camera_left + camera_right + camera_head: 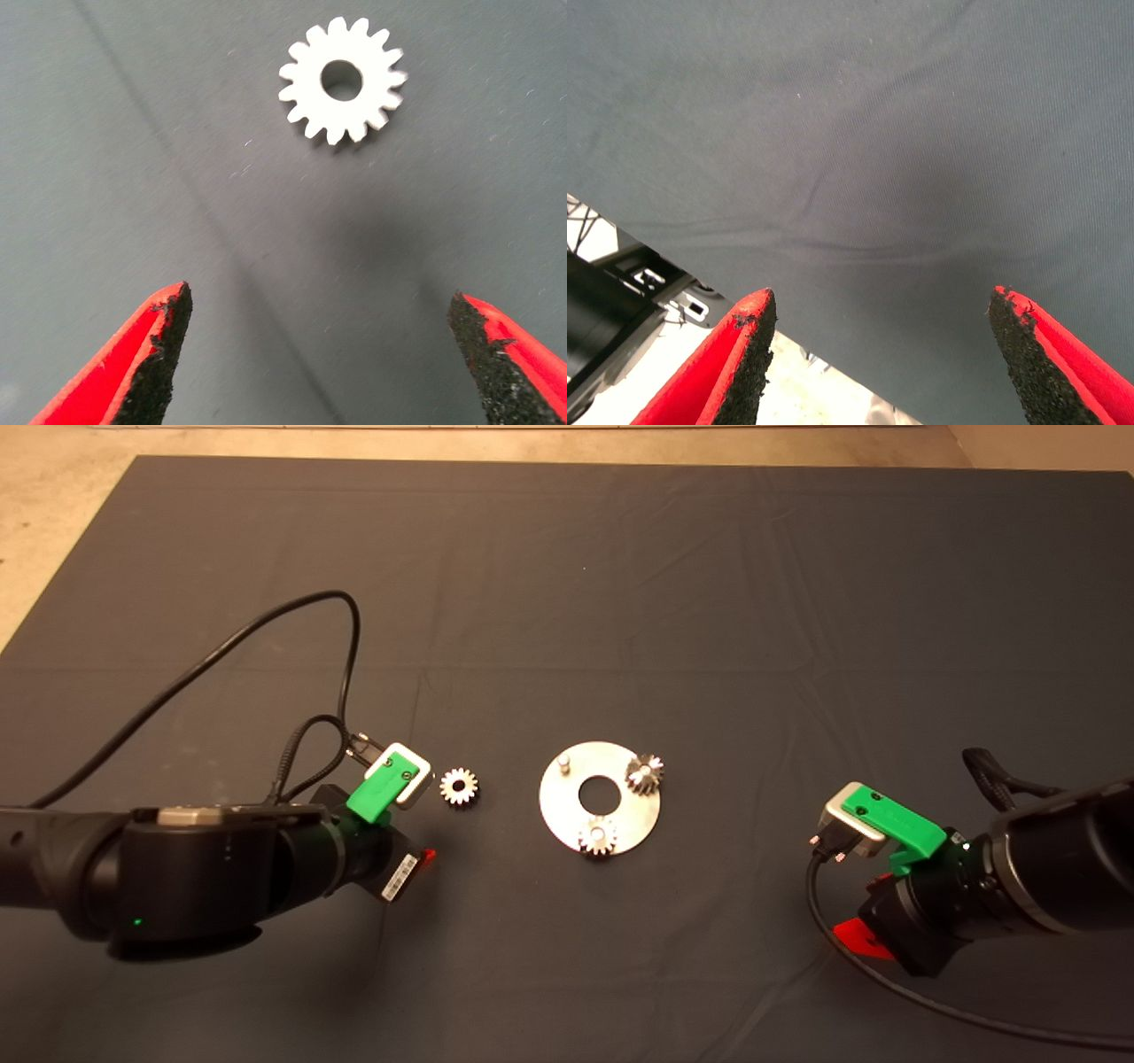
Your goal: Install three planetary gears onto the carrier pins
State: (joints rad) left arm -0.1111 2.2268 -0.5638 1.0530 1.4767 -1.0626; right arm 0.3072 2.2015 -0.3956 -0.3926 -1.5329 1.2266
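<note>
The shiny round disc (567, 806) lies mid-mat with three carrier pins. One pin (563, 762) at the far left stands bare. One planetary gear (598, 837) sits on the near pin. A second gear (645, 772) is at the far-right pin and looks tilted. The third gear (459, 786) lies flat on the mat left of the disc; it also shows in the left wrist view (342, 80). My left gripper (425, 857) (319, 354) is open and empty, just short of that gear. My right gripper (855, 934) (881, 354) is open and empty, right of the disc.
A black cable (266, 624) loops from the left arm over the mat. Another cable (886, 983) trails under the right arm. The right wrist view shows the mat's edge (788, 345) with pale floor and a dark frame (620, 301) beyond.
</note>
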